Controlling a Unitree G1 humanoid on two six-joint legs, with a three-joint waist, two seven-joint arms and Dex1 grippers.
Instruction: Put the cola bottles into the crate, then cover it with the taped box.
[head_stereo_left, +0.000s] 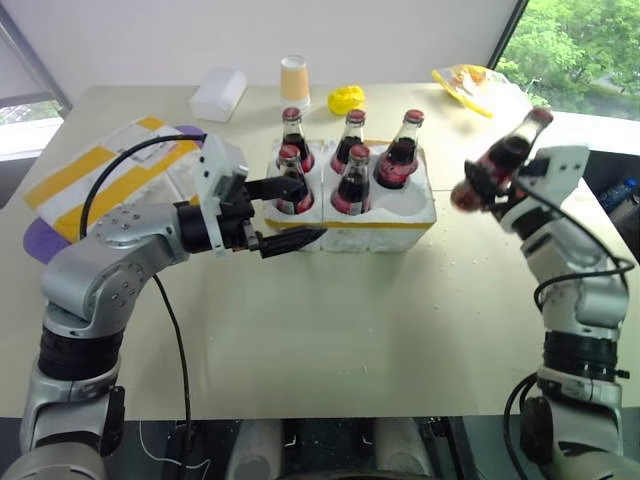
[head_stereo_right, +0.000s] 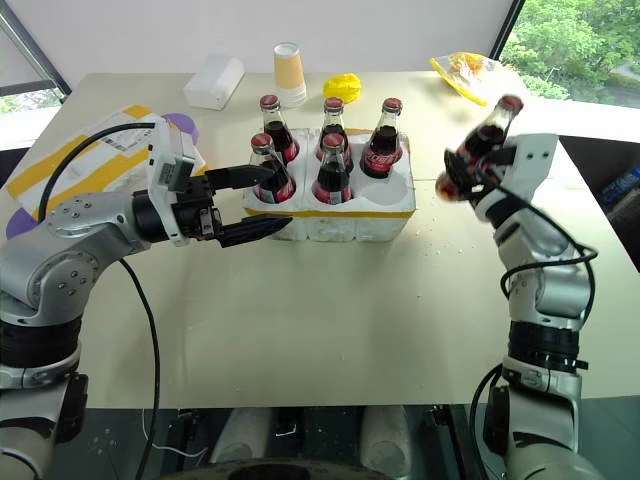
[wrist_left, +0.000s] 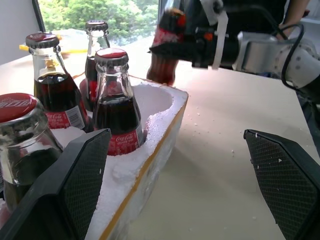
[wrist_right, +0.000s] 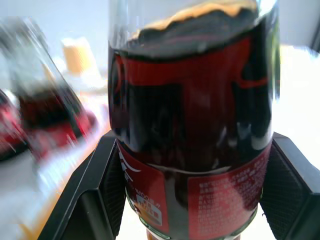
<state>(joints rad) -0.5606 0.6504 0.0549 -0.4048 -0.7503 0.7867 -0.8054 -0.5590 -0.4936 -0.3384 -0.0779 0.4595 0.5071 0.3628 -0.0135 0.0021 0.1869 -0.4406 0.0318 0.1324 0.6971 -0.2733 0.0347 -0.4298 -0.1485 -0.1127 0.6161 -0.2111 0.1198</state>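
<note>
While five cola bottles (head_stereo_left: 352, 180) are already seated upright in the wells of the crate (head_stereo_left: 400, 222), one well at its front right corner is left bare, and the sixth bottle (head_stereo_left: 498, 160) is held tilted in the air, off to the right of the crate and clear of the table (head_stereo_left: 330, 340). The right gripper (head_stereo_left: 487, 186) is clenched on that bottle's lower body, fingers pressed to the label on both sides. The left gripper (head_stereo_left: 290, 212) is spread wide at the crate's front left corner, nothing being grasped. The taped box (head_stereo_left: 105, 170) is seen lying at the far left; the covering is not yet begun.
</note>
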